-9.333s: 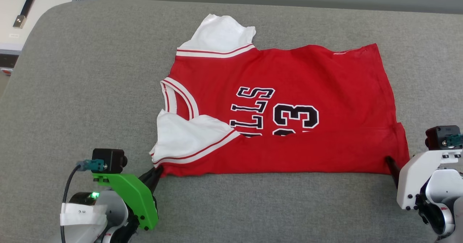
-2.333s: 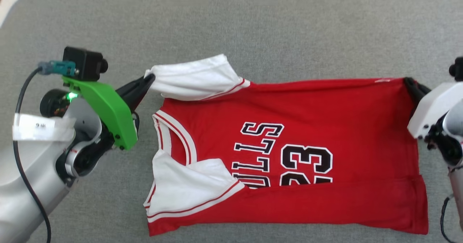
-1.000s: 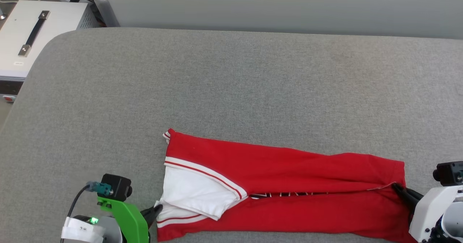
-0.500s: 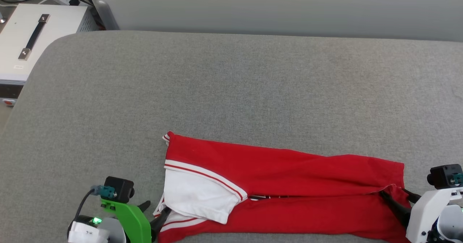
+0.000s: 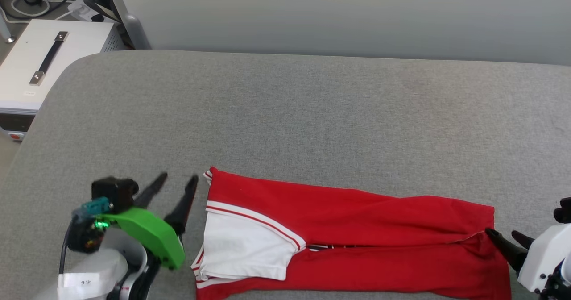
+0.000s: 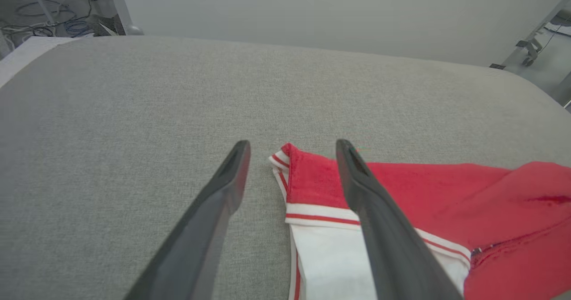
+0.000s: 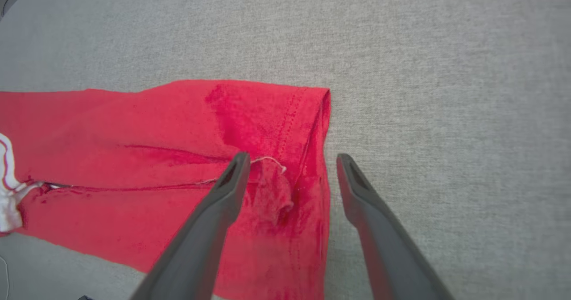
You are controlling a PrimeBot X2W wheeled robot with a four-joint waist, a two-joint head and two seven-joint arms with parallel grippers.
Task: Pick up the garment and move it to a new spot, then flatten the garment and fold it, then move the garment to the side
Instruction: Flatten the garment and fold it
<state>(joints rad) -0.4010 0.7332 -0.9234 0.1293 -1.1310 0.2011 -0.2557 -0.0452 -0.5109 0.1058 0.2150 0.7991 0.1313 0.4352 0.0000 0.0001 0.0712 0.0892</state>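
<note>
Two spread, empty grippers bracket the garment (image 5: 357, 219), a folded band lying crosswise near the front of the grey surface (image 5: 285, 112): left gripper (image 5: 178, 177) just beside its sleeve end, right gripper (image 5: 502, 233) at its hem, perhaps touching.

Right gripper (image 7: 292, 156) jaws apart, straddling hem edge of red garment (image 7: 134, 130) (loose thread (image 7: 270, 158) there); grey surface (image 7: 446, 68) beneath.

garment (image 5: 357, 208): showing red, with white sleeve (image 5: 243, 251) and red-white striped trim (image 5: 256, 218)
surface (image 5: 312, 112): showing grey
box (image 5: 22, 68): showing white
</note>
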